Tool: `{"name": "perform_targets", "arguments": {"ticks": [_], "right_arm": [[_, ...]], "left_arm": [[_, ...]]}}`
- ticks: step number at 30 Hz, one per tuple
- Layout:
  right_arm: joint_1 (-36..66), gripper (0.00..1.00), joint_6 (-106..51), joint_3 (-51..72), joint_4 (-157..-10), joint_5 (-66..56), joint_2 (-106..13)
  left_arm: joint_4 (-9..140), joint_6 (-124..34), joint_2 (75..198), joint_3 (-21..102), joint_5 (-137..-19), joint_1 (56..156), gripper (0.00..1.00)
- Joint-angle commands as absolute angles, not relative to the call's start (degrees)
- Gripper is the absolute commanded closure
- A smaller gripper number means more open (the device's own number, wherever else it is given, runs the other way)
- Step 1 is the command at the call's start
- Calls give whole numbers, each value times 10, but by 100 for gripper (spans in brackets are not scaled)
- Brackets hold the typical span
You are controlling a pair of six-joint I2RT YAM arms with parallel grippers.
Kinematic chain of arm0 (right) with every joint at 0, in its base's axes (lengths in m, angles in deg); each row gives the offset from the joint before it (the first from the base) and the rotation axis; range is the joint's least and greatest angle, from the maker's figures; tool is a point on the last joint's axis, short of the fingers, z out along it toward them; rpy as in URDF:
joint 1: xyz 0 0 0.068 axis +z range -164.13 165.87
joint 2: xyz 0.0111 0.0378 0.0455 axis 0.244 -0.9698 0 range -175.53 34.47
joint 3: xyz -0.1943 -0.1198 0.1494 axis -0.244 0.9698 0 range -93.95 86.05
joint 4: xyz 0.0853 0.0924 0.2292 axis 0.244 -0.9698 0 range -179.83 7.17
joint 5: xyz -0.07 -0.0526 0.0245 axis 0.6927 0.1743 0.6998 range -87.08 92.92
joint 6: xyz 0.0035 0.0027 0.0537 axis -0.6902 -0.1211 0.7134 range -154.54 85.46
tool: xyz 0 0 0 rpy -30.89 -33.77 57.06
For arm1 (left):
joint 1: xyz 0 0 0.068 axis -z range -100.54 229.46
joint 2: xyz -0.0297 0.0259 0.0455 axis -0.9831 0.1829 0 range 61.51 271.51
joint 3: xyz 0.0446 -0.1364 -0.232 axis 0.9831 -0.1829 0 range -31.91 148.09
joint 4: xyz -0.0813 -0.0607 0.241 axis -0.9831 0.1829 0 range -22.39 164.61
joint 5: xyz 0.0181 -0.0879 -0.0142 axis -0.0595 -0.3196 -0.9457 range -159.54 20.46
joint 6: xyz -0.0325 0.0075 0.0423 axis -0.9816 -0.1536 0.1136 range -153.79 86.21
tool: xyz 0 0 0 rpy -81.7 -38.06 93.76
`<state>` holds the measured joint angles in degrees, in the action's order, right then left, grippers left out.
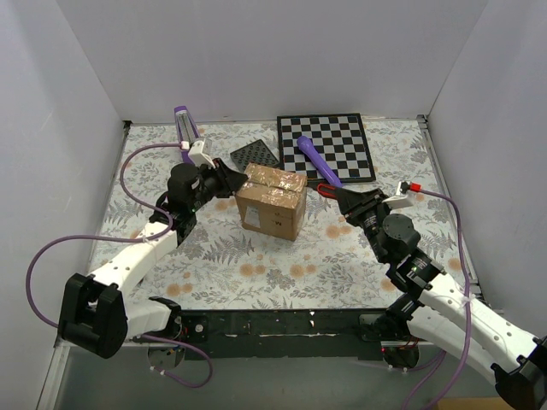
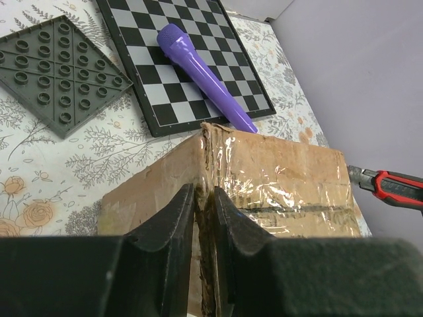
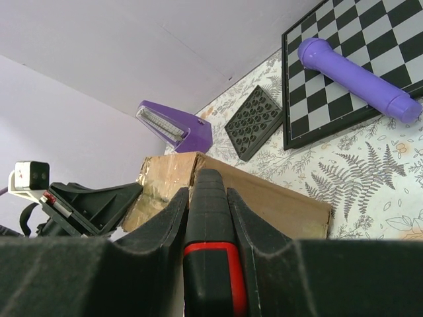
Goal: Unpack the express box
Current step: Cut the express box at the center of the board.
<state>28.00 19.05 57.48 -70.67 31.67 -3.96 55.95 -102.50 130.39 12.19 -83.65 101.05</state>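
The express box (image 1: 272,203) is a brown carton with glossy tape on top, standing mid-table. My left gripper (image 1: 232,182) is shut on the box's upper left edge; in the left wrist view the fingers (image 2: 178,218) pinch the torn cardboard corner of the box (image 2: 284,178). My right gripper (image 1: 340,195) is shut on a red-and-black utility knife (image 3: 210,224), held just right of the box (image 3: 264,195), pointing at it. The knife's tip also shows in the left wrist view (image 2: 390,185).
A black-and-white chessboard (image 1: 329,145) lies behind the box with a purple cylinder (image 1: 316,160) across it. A grey studded plate (image 1: 255,155) lies left of the board. A purple wedge-shaped object (image 1: 186,126) stands at the back left. White walls enclose the table.
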Motion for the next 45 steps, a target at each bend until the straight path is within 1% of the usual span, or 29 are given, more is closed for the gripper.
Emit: {"name": "perform_targets", "arguments": {"ticks": [1,10,15,20,31,45], "right_arm": [[283,99,190,577,-646,326,-24],[283,99,208,578,-614,333,-38],[283,99,214,572,-614,325,-54],[283,99,218,570,-605,325,-67],[283,99,216,556,-570,334,-103],[282,99,208,558,-553,349,-100]], "left_arm": [[582,-1039,1268,107,-825,1012,100],[631,-1090,1251,111,-749,1012,100],[644,-1129,1247,114,-716,1016,100],[646,-1134,1247,114,-685,1029,100],[652,-1121,1258,127,-674,1045,100],[652,-1121,1266,128,-666,1049,100]]}}
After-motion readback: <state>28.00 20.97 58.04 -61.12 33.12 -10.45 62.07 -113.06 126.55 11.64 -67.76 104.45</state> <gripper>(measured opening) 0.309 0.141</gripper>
